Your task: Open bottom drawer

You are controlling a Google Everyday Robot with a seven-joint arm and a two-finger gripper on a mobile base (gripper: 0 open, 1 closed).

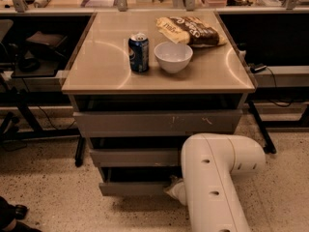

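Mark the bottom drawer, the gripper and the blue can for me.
bottom drawer [133, 188]: camera view, front panel.
gripper [173, 188]: camera view, base, at the drawer's right end.
blue can [138, 53]: camera view, its side.
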